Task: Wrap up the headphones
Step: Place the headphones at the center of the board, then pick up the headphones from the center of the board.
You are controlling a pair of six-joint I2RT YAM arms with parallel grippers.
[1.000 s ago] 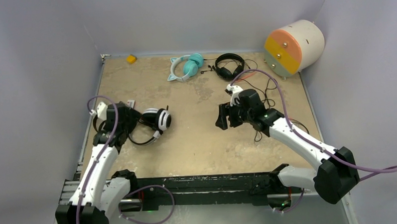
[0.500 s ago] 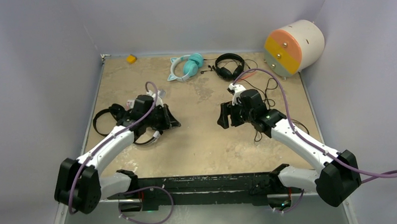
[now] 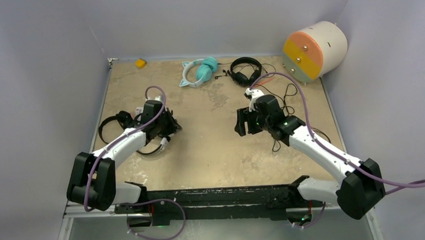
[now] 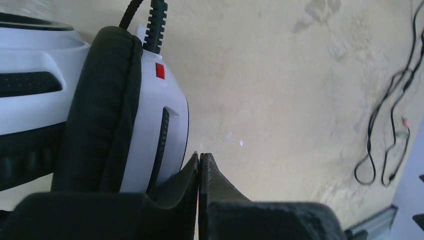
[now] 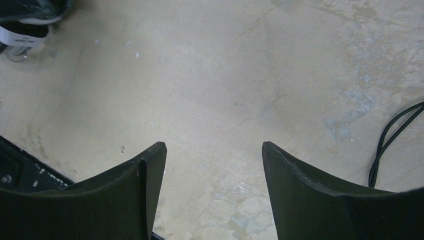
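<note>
A teal headset (image 3: 203, 72), an all-black headset (image 3: 241, 76), a white-and-black headset (image 4: 152, 120) — the table (image 3: 211, 146) mottled tan.

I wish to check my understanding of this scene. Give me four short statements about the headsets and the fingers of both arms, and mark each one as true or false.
1. The left fingers are closed against each other. True.
2. The right fingers hold a black cable. False: they stand apart, and only the bare table shows between them.
3. The teal headset lies at the far side of the table, next to the all-black headset. True.
4. The white-and-black headset lies under the right arm. False: it lies on the left side, right beside the left fingers.
</note>
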